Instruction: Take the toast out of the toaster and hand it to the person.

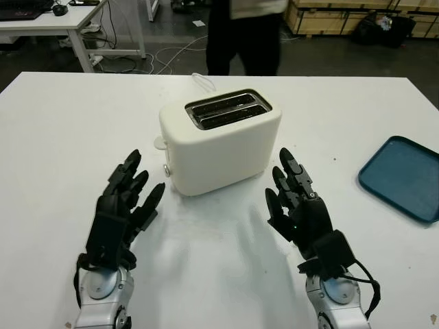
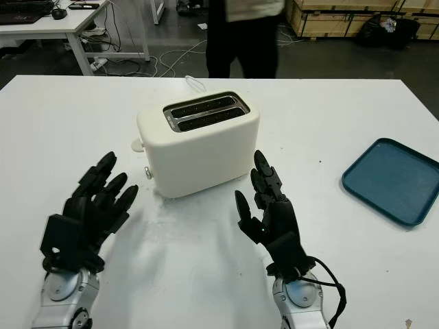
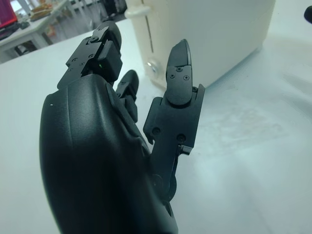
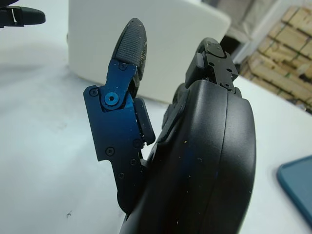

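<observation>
A cream two-slot toaster point(image 1: 219, 147) stands mid-table, its two slots point(image 1: 226, 110) dark inside, with nothing sticking up above them. My left hand point(image 1: 140, 179) is open just left of the toaster's near corner, a little apart from it. My right hand point(image 1: 281, 179) is open close to the toaster's right front, holding nothing. The left wrist view shows the toaster's side point(image 3: 209, 39) and a small round knob point(image 3: 153, 66) just beyond my fingers. The toaster's wall point(image 4: 161, 44) stands behind my right hand's fingers point(image 4: 129, 44). A person point(image 1: 243, 34) in dark trousers stands at the table's far edge.
A blue tray point(image 1: 405, 178) lies at the table's right edge, its corner point(image 4: 297, 185) also in the right wrist view. A white cord point(image 1: 202, 81) runs from behind the toaster. A desk point(image 1: 48, 20) and wooden crates point(image 1: 343, 14) stand on the floor beyond.
</observation>
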